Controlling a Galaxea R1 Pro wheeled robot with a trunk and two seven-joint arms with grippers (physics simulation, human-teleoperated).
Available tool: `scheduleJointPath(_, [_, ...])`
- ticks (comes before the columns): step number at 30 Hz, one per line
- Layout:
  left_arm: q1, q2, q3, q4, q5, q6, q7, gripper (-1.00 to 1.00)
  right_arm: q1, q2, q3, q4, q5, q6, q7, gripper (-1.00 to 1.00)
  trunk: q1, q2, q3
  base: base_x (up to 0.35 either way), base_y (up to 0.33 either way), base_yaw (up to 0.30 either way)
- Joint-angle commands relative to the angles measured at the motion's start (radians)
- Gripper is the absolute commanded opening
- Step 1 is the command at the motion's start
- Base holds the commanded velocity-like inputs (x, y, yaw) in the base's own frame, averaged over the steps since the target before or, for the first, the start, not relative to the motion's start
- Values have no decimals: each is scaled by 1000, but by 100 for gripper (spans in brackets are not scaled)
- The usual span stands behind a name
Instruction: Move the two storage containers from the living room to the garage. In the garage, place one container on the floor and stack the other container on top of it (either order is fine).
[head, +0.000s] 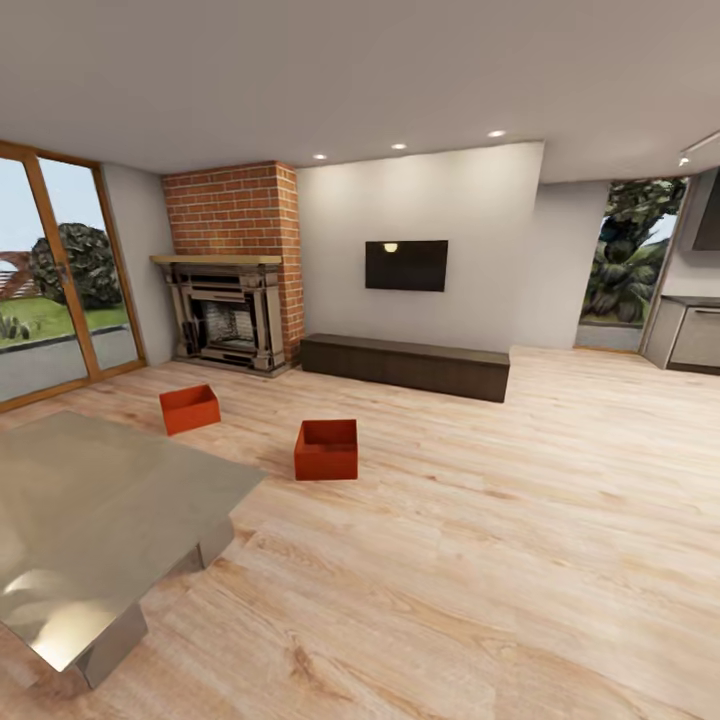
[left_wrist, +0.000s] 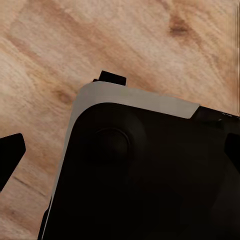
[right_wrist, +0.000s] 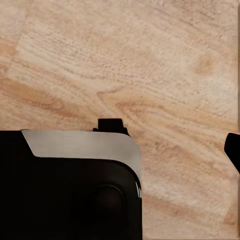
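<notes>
Presently, the head view is taking in the living room, where the two storage containers are sitting apart on the light wood-plank flooring (head: 520, 520), neither yet lifted. Item one, the nearer container (head: 326, 450), is standing upright just beyond the corner of the grey coffee table (head: 90, 510); its open top is showing an empty red-orange interior. Item two, the farther container (head: 189, 408), is resting slightly turned, nearer the brick fireplace (head: 232, 290) and the wood-framed glass doors (head: 60, 270); it too appears to be holding nothing (its inside is only partly showing). Both are lying well apart from the low dark cabinet (head: 405, 365) under the wall television (head: 405, 265). The wrist views are looking down past the robot's dark base (left_wrist: 150, 175) onto planks, suggesting arms parked low for travel; whether either gripper's fingers are parted cannot be told. Judged stage: approach, pickup pending.
</notes>
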Motion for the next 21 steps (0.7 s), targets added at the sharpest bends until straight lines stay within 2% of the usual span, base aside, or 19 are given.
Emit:
scheduleJointPath(1, [0, 0, 6, 0, 2, -2, -1, 100, -1, 1, 9, 3, -9, -5, -1, 100, 1, -1, -1, 302, -124, 0])
scheduleJointPath(21, [0, 1, 6, 0, 2, -2, -1, 100, -2, 1, 12, 3, -8, -5, -1, 100, 1, -1, -1, 299, -130, 0])
